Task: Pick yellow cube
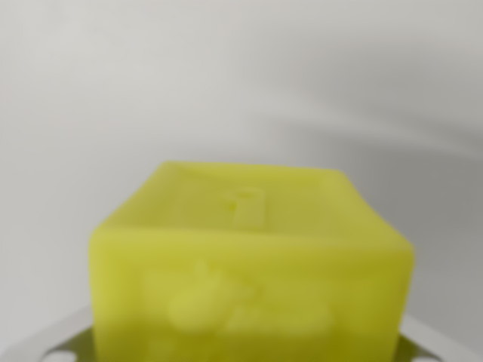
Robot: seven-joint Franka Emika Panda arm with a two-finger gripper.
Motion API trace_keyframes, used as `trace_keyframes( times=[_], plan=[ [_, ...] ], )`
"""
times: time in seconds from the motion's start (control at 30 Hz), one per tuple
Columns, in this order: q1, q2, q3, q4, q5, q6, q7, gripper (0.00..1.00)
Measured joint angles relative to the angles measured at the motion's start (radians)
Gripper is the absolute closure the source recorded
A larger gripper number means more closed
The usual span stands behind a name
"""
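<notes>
Yellow cube (253, 271), very close to the wrist camera and out of focus, filling the lower middle of the wrist view. Bright lemon-yellow with a slight green cast, matte, waxy or rubbery looking. Edges and corners softly rounded rather than sharp. Top face seen foreshortened, narrowing toward the back, with a small raised mark near its middle; shape of that mark too blurred to read. Front face broad and upright, carrying an embossed relief in the same yellow, a lumpy form low and centred; impossible to say what it depicts. Lighter along the top front edge, a shade darker on the wrist view's left side face. Bottom of the cube cut off by the lower edge of the picture.

Pale grey, light-edged pieces at the two lower corners, one at the wrist view's left (56, 339), one at the wrist view's right (438, 339), flanking the cube's base; too blurred to identify with any certainty. Gripper not clearly visible as such, so cannot tell whether apart, together, or clamped on the cube.

Behind and around the cube, a plain whitish-grey surface (241, 83), smooth and featureless, with a faint darker band sweeping across the upper right. Cannot tell whether cube resting on that surface or lifted clear of it.
</notes>
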Motion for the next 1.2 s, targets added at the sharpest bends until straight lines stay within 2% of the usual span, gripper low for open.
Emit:
trace_keyframes(
  times=[1.2],
  plan=[
    [0.0,-0.197,0.0,0.06,-0.006,-0.257,0.005,1.0]
  ],
)
